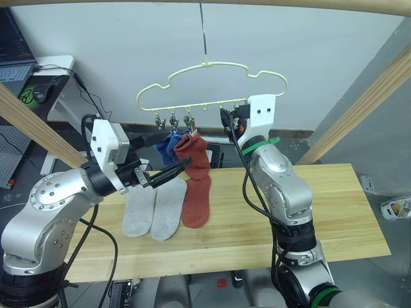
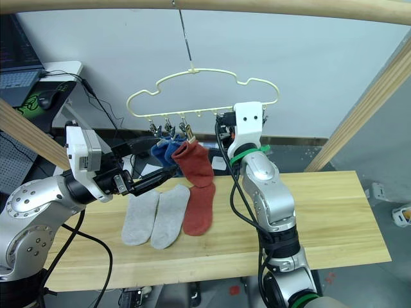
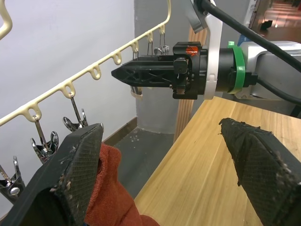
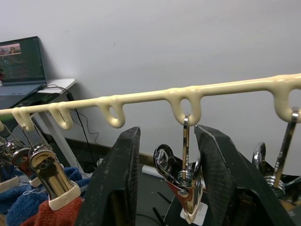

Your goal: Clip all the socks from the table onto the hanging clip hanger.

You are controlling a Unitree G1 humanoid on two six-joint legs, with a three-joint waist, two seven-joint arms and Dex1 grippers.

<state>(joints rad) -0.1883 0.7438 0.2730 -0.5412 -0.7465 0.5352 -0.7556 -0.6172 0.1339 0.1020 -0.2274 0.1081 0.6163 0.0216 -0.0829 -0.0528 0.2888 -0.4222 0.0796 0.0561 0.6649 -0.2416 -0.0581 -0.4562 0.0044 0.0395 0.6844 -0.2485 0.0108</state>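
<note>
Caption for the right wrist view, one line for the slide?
Right gripper open around a silver clip hanging from the pale yellow clip hanger.

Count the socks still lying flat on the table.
3: two light grey socks side by side and one red sock beside them. None seems hidden.
</note>
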